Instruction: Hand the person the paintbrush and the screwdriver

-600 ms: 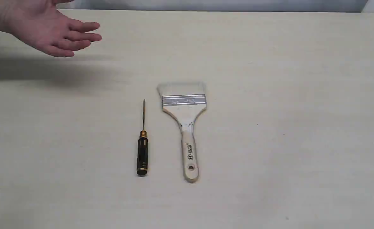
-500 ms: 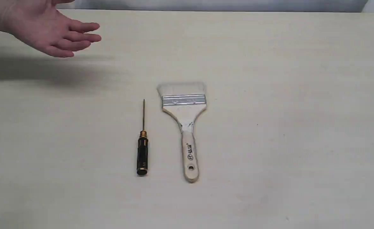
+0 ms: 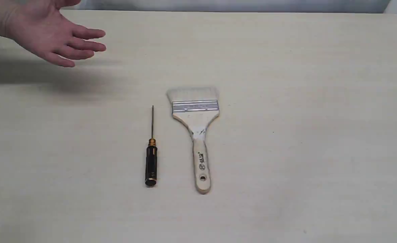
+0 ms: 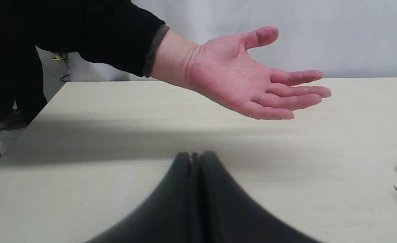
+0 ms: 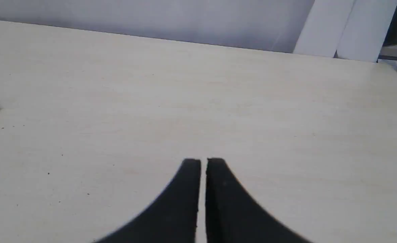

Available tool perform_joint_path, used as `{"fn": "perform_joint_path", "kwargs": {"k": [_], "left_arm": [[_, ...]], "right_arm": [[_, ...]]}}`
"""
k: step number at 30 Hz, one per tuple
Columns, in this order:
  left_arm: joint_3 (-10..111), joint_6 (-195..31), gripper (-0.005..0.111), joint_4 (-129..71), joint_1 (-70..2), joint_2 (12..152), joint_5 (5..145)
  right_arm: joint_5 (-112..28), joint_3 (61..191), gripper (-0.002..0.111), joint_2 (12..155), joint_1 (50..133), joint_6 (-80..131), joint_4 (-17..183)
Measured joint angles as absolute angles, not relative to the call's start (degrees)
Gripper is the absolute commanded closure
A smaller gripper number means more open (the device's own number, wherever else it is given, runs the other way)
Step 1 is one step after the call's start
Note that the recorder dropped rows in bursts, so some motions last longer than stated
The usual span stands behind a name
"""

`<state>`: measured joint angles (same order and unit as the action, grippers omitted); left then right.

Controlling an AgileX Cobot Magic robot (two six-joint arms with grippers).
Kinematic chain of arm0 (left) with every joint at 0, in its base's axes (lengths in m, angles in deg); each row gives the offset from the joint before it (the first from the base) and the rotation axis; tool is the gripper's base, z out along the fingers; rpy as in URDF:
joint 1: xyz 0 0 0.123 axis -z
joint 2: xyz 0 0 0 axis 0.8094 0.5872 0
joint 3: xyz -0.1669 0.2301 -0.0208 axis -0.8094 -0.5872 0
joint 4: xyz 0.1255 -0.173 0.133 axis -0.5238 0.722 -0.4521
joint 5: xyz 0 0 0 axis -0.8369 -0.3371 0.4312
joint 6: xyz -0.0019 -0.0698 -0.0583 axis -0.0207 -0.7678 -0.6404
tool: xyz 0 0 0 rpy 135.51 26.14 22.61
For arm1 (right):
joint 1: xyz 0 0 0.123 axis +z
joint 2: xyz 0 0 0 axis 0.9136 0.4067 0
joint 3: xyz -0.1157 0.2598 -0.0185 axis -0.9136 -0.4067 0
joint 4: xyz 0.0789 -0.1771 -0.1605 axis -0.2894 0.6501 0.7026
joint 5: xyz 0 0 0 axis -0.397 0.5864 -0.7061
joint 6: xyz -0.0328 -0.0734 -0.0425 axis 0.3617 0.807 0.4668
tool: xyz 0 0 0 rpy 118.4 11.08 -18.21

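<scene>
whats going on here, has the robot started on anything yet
Nothing has been picked up yet. A person's hand is held out open, palm up, above the far left part of the table. The screwdriver and the paintbrush lie side by side on it, apart and untouched. The left gripper and the right gripper are both shut and empty.

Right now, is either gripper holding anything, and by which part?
Nothing is held. The left gripper and right gripper are both shut and empty; the screwdriver and paintbrush lie on the table, and the person's hand is open and empty.
</scene>
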<state>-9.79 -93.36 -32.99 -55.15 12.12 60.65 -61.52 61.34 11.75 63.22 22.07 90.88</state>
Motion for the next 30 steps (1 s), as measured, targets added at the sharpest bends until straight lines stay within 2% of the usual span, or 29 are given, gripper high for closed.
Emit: {"fn": "perform_joint_path", "kwargs": {"k": [23,28,30], "left_arm": [[-9.8,-93.4,0.107,-33.0,-55.2,12.1,60.6],[-9.8,-93.4,0.107,-33.0,-55.2,12.1,60.6],[-9.8,-93.4,0.107,-33.0,-55.2,12.1,60.6]], "right_arm": [[-60.9,61.3,0.104,11.8,63.2,22.1,92.1],[-52.7,61.3,0.104,11.8,63.2,22.1,92.3],[-44.9,61.3,0.104,11.8,63.2,22.1,92.3]]}}
